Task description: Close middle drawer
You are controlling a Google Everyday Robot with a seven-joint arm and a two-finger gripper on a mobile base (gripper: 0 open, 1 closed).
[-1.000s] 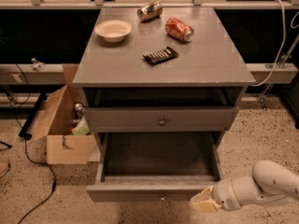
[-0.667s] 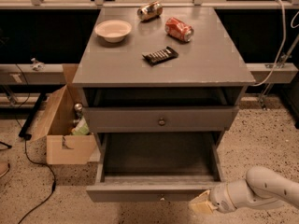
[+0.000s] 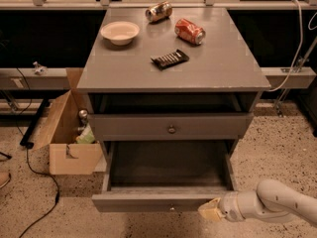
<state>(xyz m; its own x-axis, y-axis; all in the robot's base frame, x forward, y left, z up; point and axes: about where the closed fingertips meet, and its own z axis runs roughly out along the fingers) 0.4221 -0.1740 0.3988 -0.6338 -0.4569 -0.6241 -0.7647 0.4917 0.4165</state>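
Note:
The middle drawer [image 3: 148, 201] is pulled far out of the grey cabinet [image 3: 218, 68], so its deep dark tray [image 3: 168, 165] shows. Its long flat front faces me, with a small knob [image 3: 171, 208] low at the centre. My gripper [image 3: 210, 210] is at the right end of that front, close against it or touching it, near the floor. The white arm [image 3: 277, 202] comes in from the lower right. Above, the taller drawer front with a brassy knob [image 3: 171, 129] sits nearly flush.
On the cabinet top lie a white bowl [image 3: 120, 32], a red can [image 3: 189, 30], a tan can [image 3: 159, 11] and a dark snack bar [image 3: 170, 59]. An open cardboard box [image 3: 74, 133] stands to the left of the cabinet. A black cable [image 3: 34, 172] runs over the speckled floor.
My arm has shifted a little to the left, bringing the gripper closer to the right end of the middle drawer's front. The drawer is slightly further in than before.

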